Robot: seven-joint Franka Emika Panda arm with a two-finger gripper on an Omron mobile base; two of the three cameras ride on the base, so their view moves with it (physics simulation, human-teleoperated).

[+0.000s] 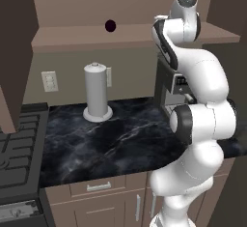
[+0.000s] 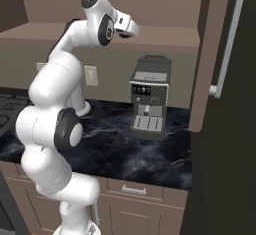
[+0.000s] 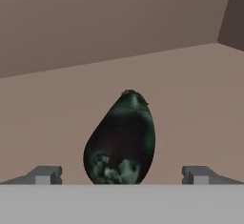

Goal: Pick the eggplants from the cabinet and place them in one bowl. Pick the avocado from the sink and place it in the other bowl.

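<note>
And here we are right at the opening stretch. The arm [image 1: 202, 124] is raised high, reaching up toward the open cabinet shelf [image 1: 72, 35] above the tabletop [image 1: 120, 134]. In the hand view the eggplant [image 3: 121, 139] sits dead centre on the brown shelf floor, dark and glossy, its narrow end toward twelve o'clock and its fat end toward six. The hand [image 3: 123, 174] has its two tips spread wide apart, one at eight o'clock of the eggplant and one at four o'clock, and neither is touching it. Nothing gripped, then.

From the left base view that same eggplant [image 1: 110, 26] shows as a small dark blob on the shelf, at about nine o'clock from the arm's wrist. In the right base view the hand [image 2: 131, 29] points in toward the shelf, at twelve o'clock of the coffee machine [image 2: 149, 99].

So where does the task stand? By my reading, barely begun. No eggplant lifted yet, and I can make out just one on the shelf; whether more sit deeper in, I cannot tell. On the tabletop I see a paper towel holder [image 1: 96, 93] and the coffee machine, with the stove [image 1: 17, 148] at nine o'clock. Everything is left: close on this eggplant, carry it to a bowl, fetch any others, then the avocado.
</note>
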